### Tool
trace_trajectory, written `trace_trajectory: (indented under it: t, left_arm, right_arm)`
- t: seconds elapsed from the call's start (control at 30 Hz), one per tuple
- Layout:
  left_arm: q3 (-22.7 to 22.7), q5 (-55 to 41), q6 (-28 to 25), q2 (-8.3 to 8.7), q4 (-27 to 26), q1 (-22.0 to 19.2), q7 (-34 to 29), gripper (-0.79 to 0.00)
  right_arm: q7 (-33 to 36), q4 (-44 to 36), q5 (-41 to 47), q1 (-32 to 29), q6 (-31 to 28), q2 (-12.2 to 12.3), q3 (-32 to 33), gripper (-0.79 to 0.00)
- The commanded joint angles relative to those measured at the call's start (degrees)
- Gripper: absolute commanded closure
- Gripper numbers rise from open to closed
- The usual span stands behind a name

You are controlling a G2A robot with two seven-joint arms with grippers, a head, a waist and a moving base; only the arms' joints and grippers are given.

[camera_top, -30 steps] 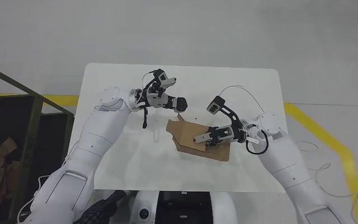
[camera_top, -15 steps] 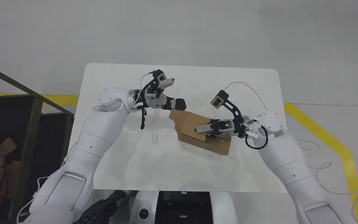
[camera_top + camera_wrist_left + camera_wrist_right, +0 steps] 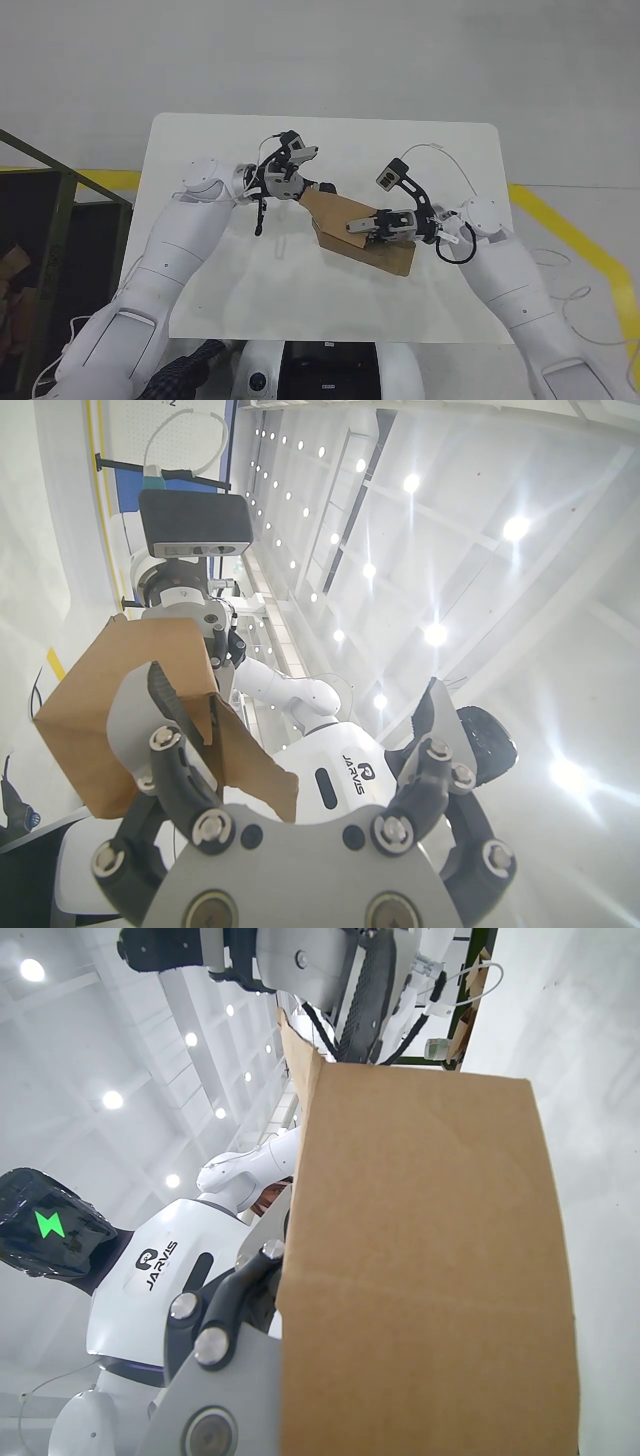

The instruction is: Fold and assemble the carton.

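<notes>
A brown carton (image 3: pixel 358 236) is held partly unfolded over the middle of the white table (image 3: pixel 200 290). My right gripper (image 3: pixel 362 226) is shut on one of its walls. In the right wrist view the carton (image 3: pixel 425 1253) hides one finger, and the other finger (image 3: pixel 265 1233) lies against its inner side. My left gripper (image 3: pixel 318 188) stands open at the carton's far left corner. In the left wrist view one of its fingers (image 3: pixel 160 695) rests against a loose flap of the carton (image 3: pixel 125 680), while the other is spread wide in the air.
A dark green rack (image 3: pixel 50 200) with cardboard scraps stands off the table's left edge. Yellow floor lines run on both sides. The table has bare room in front and along its far edge.
The right gripper has carried the carton a little toward the table's far edge. The left gripper has come in to the carton's corner and now touches a flap.
</notes>
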Motion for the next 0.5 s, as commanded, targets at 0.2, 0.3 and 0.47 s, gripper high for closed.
trace_trajectory:
  t: [0.2,0.3,0.47]
  left_arm:
    - [-0.61,0.18,-0.65,0.06,0.77,-0.54,-0.11,-0.785]
    - [-1.72,0.22,-0.83,0.34,0.70,-0.32,0.06,-0.785]
    - [-3.06,0.90,-0.41,0.84,-0.24,0.50,-0.01,-0.785]
  right_arm:
    - [0.63,0.26,0.50,-0.22,0.09,0.05,0.47,0.000]
    - [1.56,0.65,1.49,-0.38,0.35,0.13,0.95,0.000]
    - [2.38,1.17,2.17,-0.48,0.86,0.23,1.49,0.000]
